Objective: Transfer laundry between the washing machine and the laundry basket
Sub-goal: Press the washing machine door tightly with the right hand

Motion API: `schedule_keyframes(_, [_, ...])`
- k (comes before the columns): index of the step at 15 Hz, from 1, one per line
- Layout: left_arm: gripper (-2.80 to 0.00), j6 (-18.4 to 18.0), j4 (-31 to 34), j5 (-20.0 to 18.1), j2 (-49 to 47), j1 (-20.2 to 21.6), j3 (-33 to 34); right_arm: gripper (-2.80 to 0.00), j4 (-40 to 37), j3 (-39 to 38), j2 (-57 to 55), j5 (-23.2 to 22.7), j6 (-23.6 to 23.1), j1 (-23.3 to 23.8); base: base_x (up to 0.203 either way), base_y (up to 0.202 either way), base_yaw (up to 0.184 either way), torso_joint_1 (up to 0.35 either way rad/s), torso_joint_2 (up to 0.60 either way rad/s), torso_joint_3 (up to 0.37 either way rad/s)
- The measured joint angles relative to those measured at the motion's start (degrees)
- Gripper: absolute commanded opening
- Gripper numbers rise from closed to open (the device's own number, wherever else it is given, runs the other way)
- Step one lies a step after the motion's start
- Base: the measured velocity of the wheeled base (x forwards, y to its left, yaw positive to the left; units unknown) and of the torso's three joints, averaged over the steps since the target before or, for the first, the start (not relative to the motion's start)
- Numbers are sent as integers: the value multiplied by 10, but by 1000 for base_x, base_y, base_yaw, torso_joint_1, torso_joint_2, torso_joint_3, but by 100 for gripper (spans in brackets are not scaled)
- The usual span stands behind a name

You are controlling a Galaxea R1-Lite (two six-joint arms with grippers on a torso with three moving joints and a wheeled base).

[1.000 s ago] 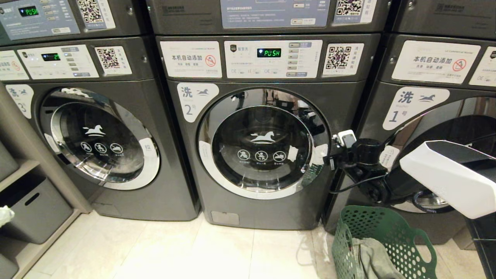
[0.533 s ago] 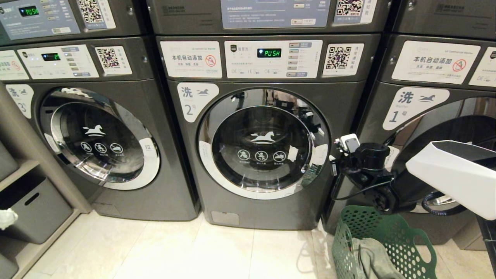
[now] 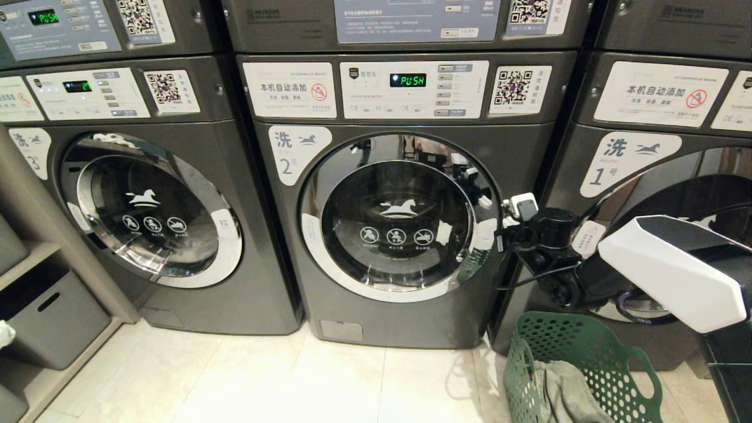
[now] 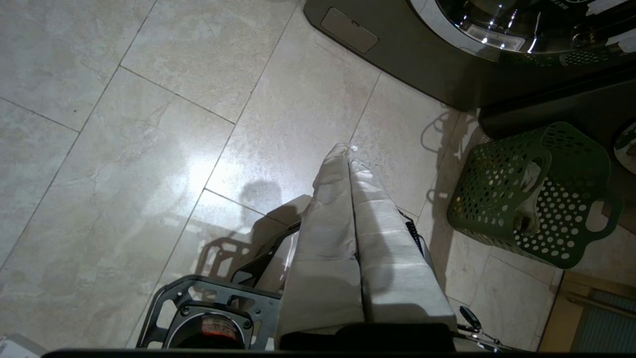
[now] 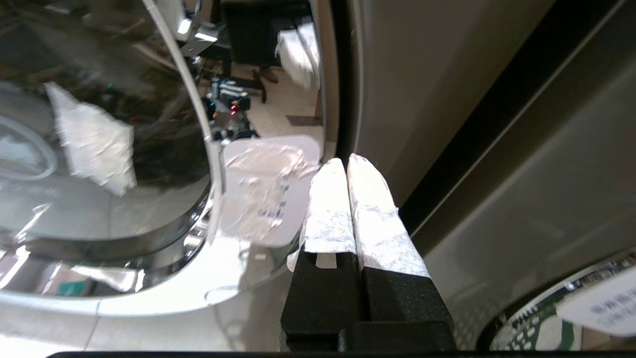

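Washing machine [image 3: 405, 235] door rim, right hand [image 5: 346, 164] beside

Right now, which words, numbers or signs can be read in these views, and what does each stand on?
"PUSH": green display on the washing machine.
"洗 2号": white label beside its door.
"本机自动添加": sticker on its panel.
"洗 3号": label on the left machine.
"洗 1号": label on the right machine.
"PUSH": display on the upper left unit.
QR codes and fine print: too small to read.
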State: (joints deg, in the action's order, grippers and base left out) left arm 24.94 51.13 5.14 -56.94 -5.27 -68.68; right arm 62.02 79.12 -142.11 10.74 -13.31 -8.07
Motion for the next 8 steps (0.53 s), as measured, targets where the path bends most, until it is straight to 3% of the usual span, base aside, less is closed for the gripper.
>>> schedule_keyframes(8, [-280,0,-1,18,11,0,0,-280,-11,165,-96,2,-2,1,0,0,0,0,0,0])
